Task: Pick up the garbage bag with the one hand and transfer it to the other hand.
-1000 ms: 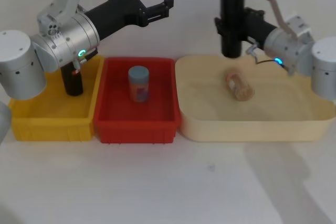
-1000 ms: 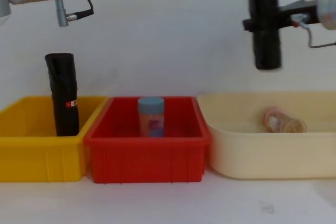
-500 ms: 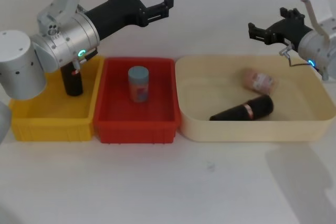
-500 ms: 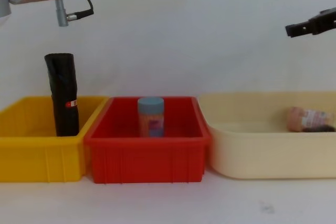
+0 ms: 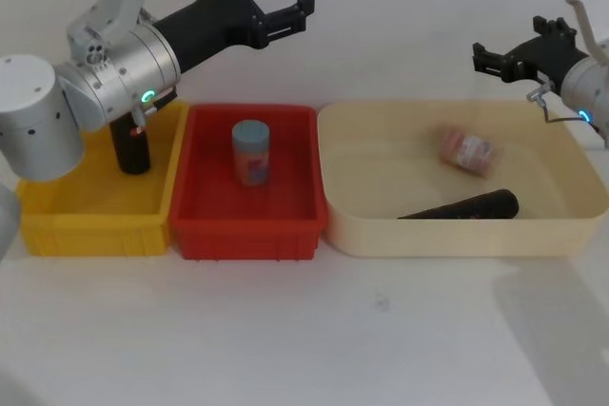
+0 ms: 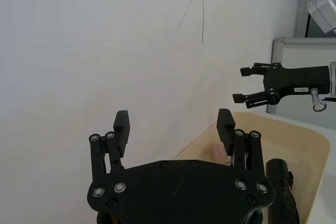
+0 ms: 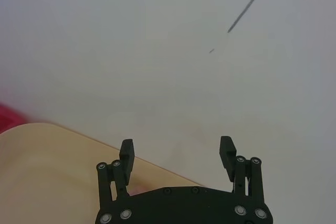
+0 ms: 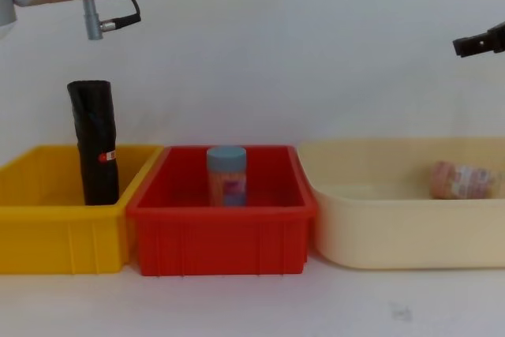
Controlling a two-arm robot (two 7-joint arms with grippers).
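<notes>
A white tabletop [image 5: 381,330] runs up to a plain white wall [image 8: 316,53], and three bins stand on it in a row. On the left is a yellow bin [image 5: 90,230], in the middle a red bin [image 5: 249,225], and on the right a wide cream tray [image 5: 457,235].

The garbage bag [image 5: 466,207] is a black roll of wrinkled plastic with a narrow reddish band near its middle. It lies on its side in the cream tray, along the near wall, with its thicker end toward the right. A pink-lidded jar [image 5: 468,150] lies on its side farther back in the same tray, apart from the bag. A second black roll [image 8: 95,144] stands upright at the far side of the yellow bin, with a red-and-white band partway up. A blue-lidded jar [image 5: 251,152] stands upright in the red bin.

The left gripper [image 5: 282,9], on the silver arm with a green-lit ring, hangs high above the far edge of the red bin with its fingers spread and nothing between them. The right gripper [image 5: 495,55], on the arm with a blue-lit ring, hangs above the far right part of the cream tray, well clear of the bag, its fingers also spread and empty. In the left wrist view a pale panel [image 6: 302,80] shows behind the right gripper.
</notes>
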